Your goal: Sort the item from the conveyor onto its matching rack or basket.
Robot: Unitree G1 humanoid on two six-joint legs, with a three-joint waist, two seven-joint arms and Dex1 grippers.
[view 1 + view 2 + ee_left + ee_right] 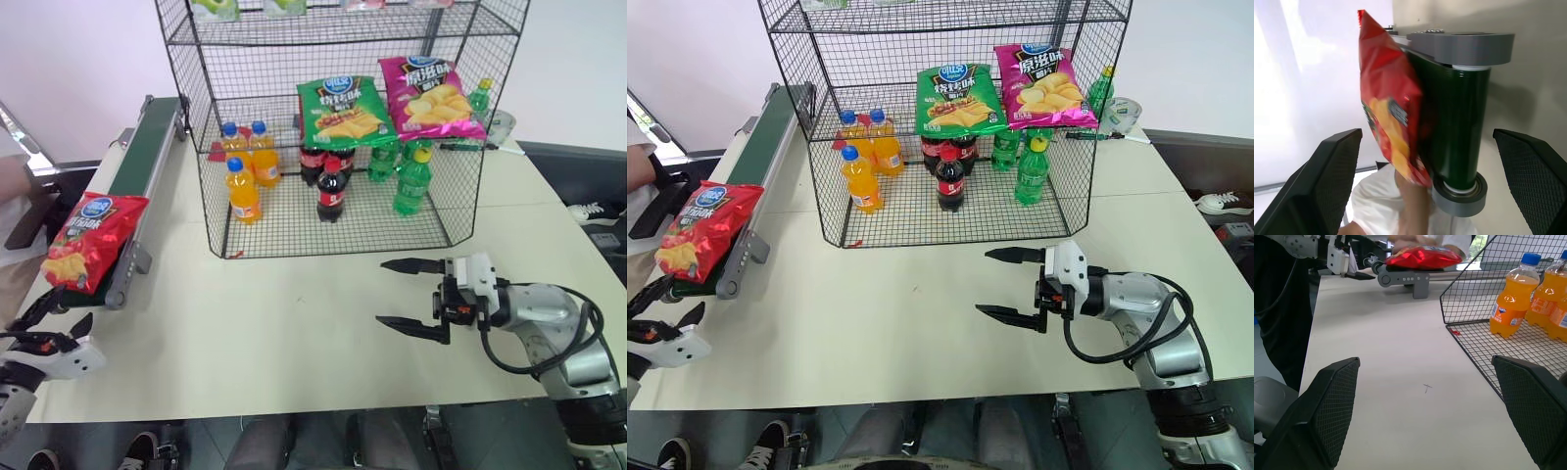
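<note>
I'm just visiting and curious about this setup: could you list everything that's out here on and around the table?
Red crisp bag: one, shiny red with blue logo, lying on the near end of the conveyor.
Conveyor: one, dark-green belt in a grey frame, along the table's left edge.
Wire rack: one, black mesh, tiered, at the back of the table.
Green crisp bag: one, on a rack shelf.
Magenta crisp bag: one, beside the green one on the same shelf.
Orange drink bottles: three, on the rack's bottom tier, left.
Cola bottles: at least two, dark, bottom tier, middle.
Green bottles: at least two, bottom tier, right.
Table: one, cream.
Left gripper: open, just short of the conveyor's near end.
Right gripper: open, over the table.
</note>
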